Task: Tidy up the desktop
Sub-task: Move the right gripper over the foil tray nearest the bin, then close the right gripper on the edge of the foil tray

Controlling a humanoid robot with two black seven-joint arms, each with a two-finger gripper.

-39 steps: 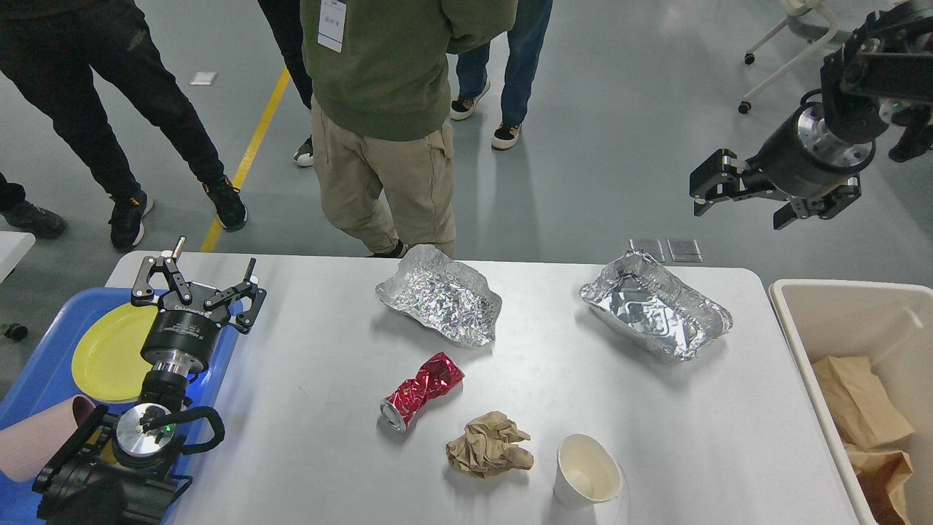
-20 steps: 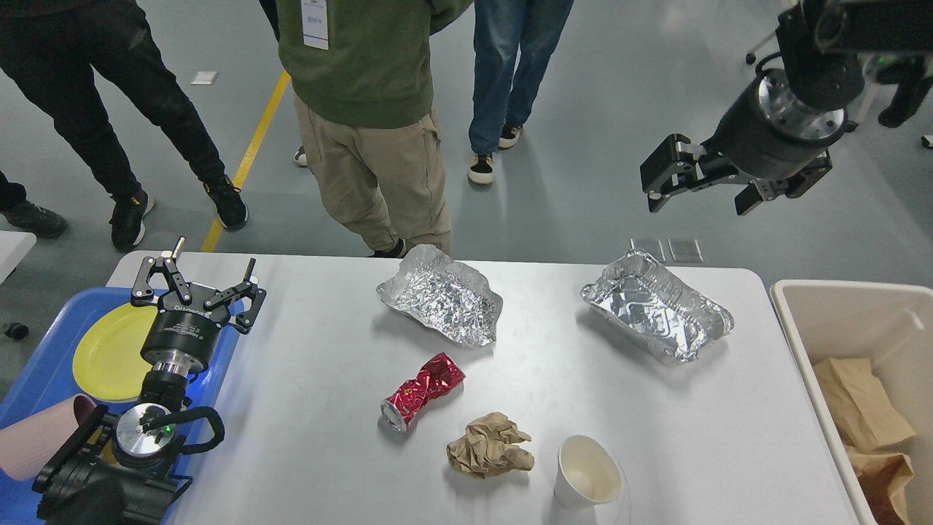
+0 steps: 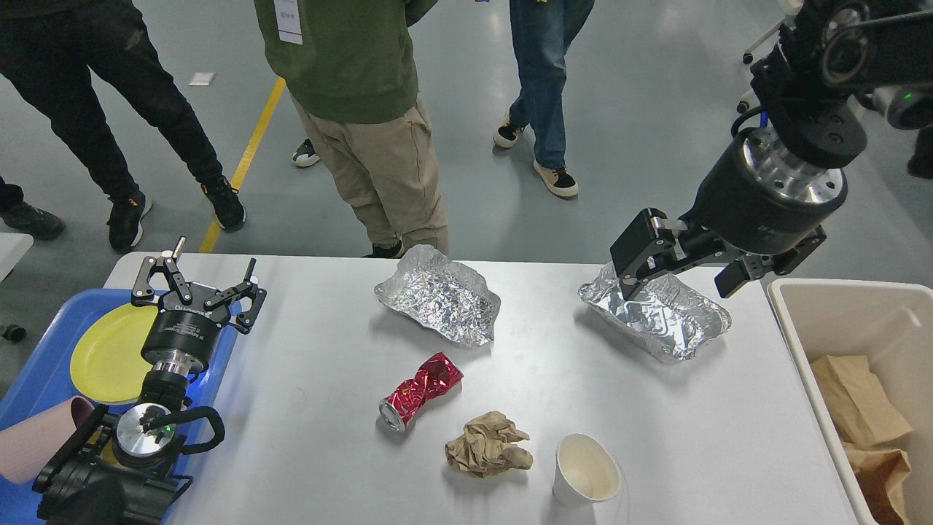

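Observation:
The white desktop carries a crumpled foil sheet, a foil tray, a crushed red can, a ball of brown paper and a white paper cup. My right gripper hangs open high over the far rim of the foil tray, one finger on each side, holding nothing. My left gripper stands open at the desktop's left edge, beside the blue tray, also empty.
A blue tray at the left holds a yellow plate and a pink cup. A beige bin at the right holds brown paper bags. People stand close behind the desktop's far edge.
My right gripper has come up a little and to the left, from high over the floor to high above the foil tray. The people behind have shifted. My left arm has stayed still.

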